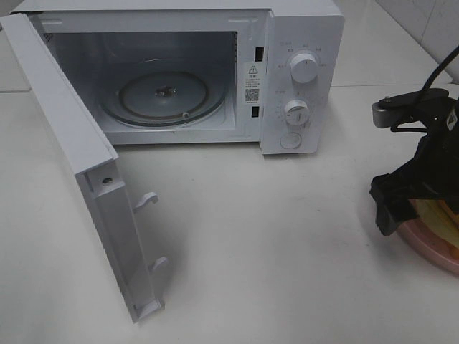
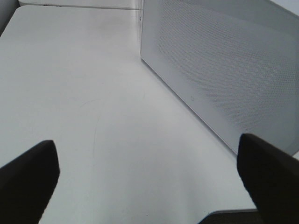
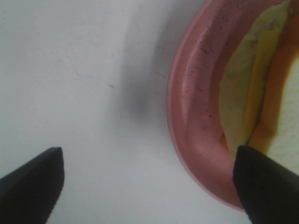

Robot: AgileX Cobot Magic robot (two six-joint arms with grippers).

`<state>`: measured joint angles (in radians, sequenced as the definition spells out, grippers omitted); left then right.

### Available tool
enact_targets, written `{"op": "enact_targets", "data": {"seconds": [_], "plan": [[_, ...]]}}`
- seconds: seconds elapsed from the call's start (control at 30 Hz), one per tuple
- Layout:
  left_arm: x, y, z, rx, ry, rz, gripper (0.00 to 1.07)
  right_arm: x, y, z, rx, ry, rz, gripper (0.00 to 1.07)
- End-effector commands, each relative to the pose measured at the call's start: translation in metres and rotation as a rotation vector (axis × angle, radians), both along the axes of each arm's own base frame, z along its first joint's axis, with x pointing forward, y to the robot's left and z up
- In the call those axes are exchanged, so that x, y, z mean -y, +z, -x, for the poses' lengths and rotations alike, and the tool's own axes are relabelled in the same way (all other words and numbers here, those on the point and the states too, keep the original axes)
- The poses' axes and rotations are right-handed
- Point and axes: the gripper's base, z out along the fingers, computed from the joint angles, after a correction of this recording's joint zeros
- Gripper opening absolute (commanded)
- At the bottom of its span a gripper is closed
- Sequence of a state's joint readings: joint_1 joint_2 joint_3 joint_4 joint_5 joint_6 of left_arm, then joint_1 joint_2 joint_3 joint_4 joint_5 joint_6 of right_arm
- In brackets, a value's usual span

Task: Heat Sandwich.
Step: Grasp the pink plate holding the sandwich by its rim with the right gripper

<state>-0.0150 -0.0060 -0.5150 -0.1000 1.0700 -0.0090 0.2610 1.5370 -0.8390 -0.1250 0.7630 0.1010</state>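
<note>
The right hand (image 3: 149, 186), fingers spread wide, straddles the rim of the pink plate (image 3: 194, 107) holding the sandwich (image 3: 254, 88).

The microwave (image 1: 301, 72) is white with a fine dotted pattern on its door (image 2: 224, 70), the table (image 1: 287, 236) is white too, the plate (image 3: 196, 93) is pink with small dark specks (scattered irregularly), and the sandwich (image 3: 261, 88) shows white bread, orange-tan crust, yellow cheese and pale yellow-green filling.

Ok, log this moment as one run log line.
microwave: door open | sandwich: on pink plate, outside microwave | right gripper: open, at plate rim | left gripper: open, near door
</note>
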Motion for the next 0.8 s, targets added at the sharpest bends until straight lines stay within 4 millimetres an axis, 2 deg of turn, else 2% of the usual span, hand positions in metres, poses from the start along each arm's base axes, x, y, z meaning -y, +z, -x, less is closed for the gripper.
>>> {"op": "enact_targets", "data": {"seconds": [0.03,0.27,0.43,0.8], "plan": [[0.001,0.0,0.003,0.018,-0.002,0.014,0.98,0.0,-0.012,-0.003,-0.033,0.009,0.004,0.92],[0.001,0.0,0.003,0.018,-0.002,0.014,0.98,0.001,-0.031,-0.012,-0.04,0.006,0.005,0.91],[0.001,0.0,0.003,0.018,-0.002,0.014,0.98,0.007,-0.039,-0.016,-0.055,-0.015,0.008,0.9],[0.001,0.0,0.003,0.018,-0.002,0.014,0.98,0.005,-0.054,-0.021,-0.067,-0.01,0.002,0.89]]}}
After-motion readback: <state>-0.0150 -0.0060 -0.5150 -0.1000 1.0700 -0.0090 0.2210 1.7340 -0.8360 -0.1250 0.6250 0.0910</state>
